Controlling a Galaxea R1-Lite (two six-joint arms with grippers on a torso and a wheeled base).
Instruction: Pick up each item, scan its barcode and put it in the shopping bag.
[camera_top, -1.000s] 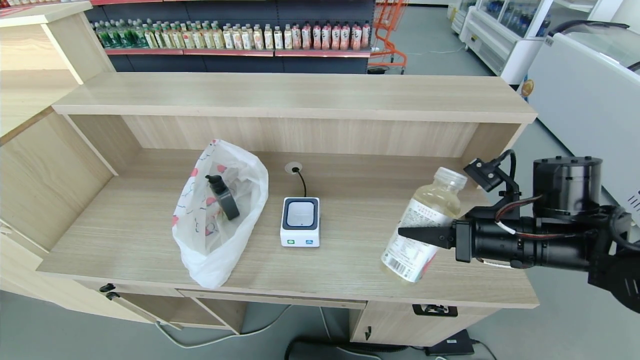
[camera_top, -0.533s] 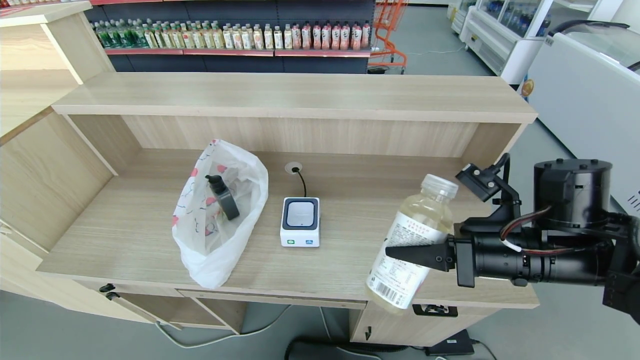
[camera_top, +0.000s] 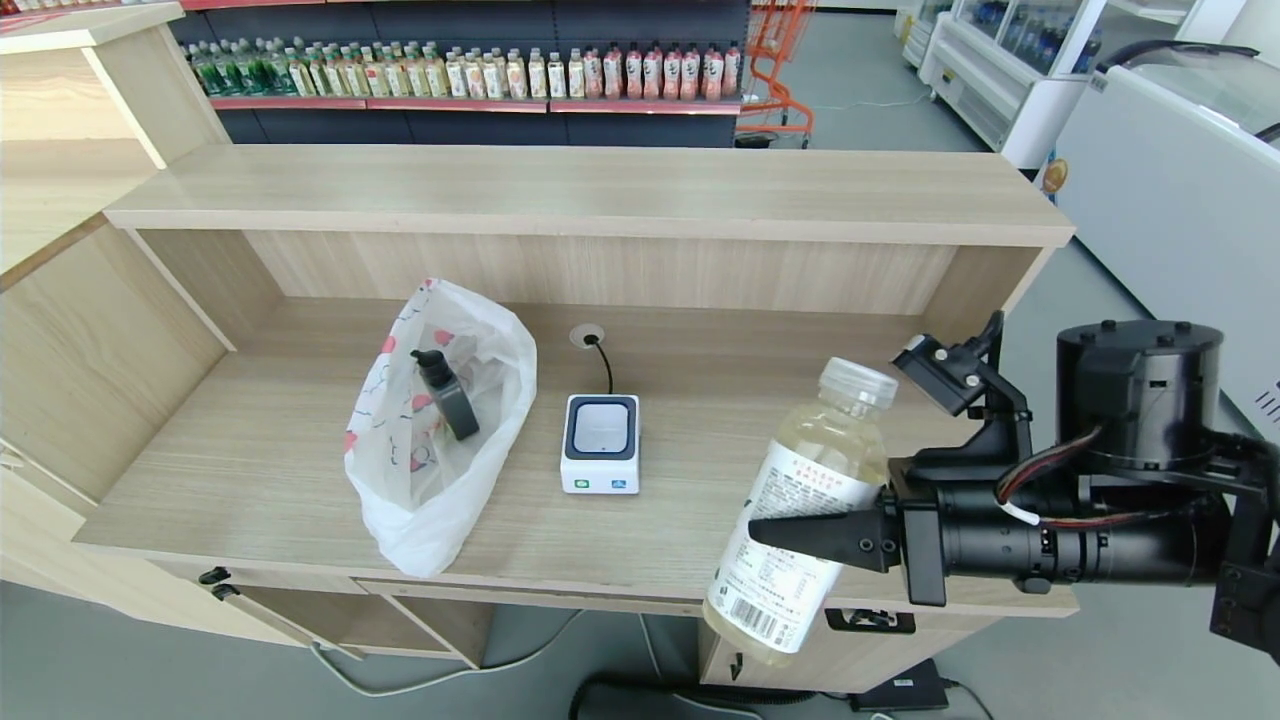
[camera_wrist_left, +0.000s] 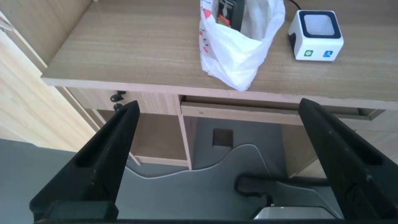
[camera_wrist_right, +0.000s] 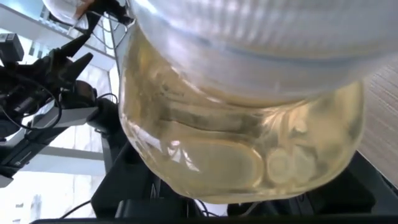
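Our right gripper (camera_top: 775, 527) clenches the tilted clear plastic bottle of pale yellow liquid (camera_top: 812, 468), lower right, near the front edge of the wooden counter (camera_top: 250, 470); we judge a slip would drop it floorward.

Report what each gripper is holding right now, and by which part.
The right gripper holds the bottle across its labelled middle, with the bottle tilted and its cap uppermost. The left gripper is open and holds nothing.
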